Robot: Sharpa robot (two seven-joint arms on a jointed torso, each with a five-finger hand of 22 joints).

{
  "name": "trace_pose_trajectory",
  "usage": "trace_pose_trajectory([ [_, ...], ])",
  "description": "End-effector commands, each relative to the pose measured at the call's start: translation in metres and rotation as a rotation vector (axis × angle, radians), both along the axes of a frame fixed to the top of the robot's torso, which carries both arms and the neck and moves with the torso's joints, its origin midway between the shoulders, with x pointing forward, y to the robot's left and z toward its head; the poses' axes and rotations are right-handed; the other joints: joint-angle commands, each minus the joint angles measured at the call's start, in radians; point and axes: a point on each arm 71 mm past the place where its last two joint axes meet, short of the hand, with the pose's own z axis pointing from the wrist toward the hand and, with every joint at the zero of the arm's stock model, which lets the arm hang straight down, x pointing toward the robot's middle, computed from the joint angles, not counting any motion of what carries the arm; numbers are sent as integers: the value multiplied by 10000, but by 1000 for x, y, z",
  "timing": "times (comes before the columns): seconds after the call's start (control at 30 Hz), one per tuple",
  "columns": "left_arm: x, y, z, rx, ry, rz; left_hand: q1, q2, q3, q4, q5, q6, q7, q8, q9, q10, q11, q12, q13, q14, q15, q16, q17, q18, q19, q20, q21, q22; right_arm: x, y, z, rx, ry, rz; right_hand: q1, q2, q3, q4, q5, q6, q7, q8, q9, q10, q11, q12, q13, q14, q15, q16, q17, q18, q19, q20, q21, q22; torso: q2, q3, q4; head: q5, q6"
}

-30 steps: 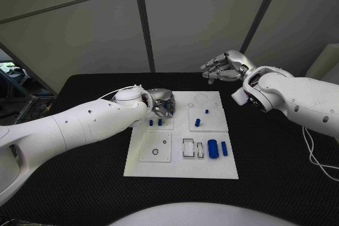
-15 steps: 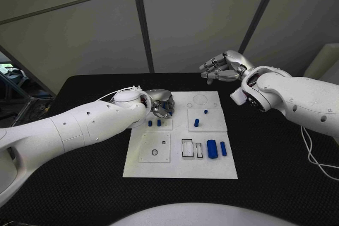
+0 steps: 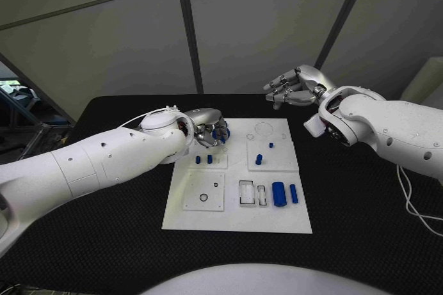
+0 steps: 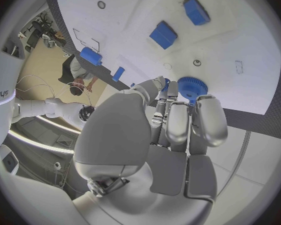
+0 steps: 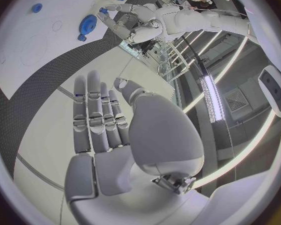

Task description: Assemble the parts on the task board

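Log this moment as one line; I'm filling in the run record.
left hand: holds small blue part over task board | right hand: open, raised beyond board | stage: gear already on the board

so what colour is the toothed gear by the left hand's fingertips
Blue; the gear shows best in the left wrist view.

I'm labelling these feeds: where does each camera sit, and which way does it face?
Head view: on the robot's head, looking down at the task board; both arms show.
Left wrist view: behind the left hand, facing the board; fingers are near a blue gear.
Right wrist view: behind the raised right hand. It shares that gear.
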Motion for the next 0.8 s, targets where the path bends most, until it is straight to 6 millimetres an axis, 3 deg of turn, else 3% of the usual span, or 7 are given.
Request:
trace_pose_trajectory([
  [0.03,-2,3,6,-183,-117,-24,-88,8,75,-11,24,97,-1,-42,-11,96,16,-40,-16,248,-60,50,-20,-447,96,-10,46,21,0,0,2,47,-72,26,-41,6,47,22,37,-6,68,-35,-9,28,47,-55,-19,38,31,-62,-15,89,-24,1,-38,14,-26,9,1,3,-8],
  [0.2,-5,13,9,-82,-33,72,-100,5,85,-17,23,111,-1,-46,-14,116,15,-52,-19,247,-61,54,-24,-446,94,-10,43,21,0,-1,2,41,-70,9,-41,6,47,22,37,-6,68,-35,-9,28,47,-55,-19,38,31,-62,-15,89,-24,1,-38,14,-27,-4,8,18,47],
  [0.27,-5,19,9,8,32,167,-126,-2,97,-24,20,136,-3,-52,-19,150,13,-74,-24,245,-62,59,-34,-447,94,-9,53,34,0,-1,2,39,-67,7,-41,6,47,22,37,-6,68,-35,-9,28,47,-55,-19,38,31,-62,-15,89,-24,1,-38,14,-20,-1,7,52,14],
  [0.4,-6,29,8,124,138,361,-153,-5,100,-22,16,152,-2,-57,-23,169,13,-90,-28,244,-62,63,-39,-444,89,-9,42,27,1,-2,1,34,-61,1,-41,6,47,22,37,-6,68,-35,-9,28,47,-55,-19,38,31,-62,-15,89,-24,1,-38,14,-21,8,-9,-9,96],
  [0.6,-5,34,6,252,318,489,-234,-35,90,-10,8,169,-5,-81,-36,196,13,-140,-42,240,-60,71,-56,-446,88,-6,52,43,1,-2,1,26,-54,-10,-39,7,51,20,44,-2,66,-35,-8,35,44,-56,-28,44,29,-65,-15,92,-23,1,-38,15,-18,0,-16,37,40],
  [0.8,-4,38,4,363,445,588,-256,-37,90,-7,8,183,-15,-84,-38,213,9,-153,-44,239,-62,76,-60,-443,84,-6,43,38,1,-2,1,24,-53,-9,-32,6,56,12,53,4,61,-33,-6,48,39,-56,-39,53,24,-69,-14,95,-20,-1,-36,17,-6,-2,-22,2,90],
])
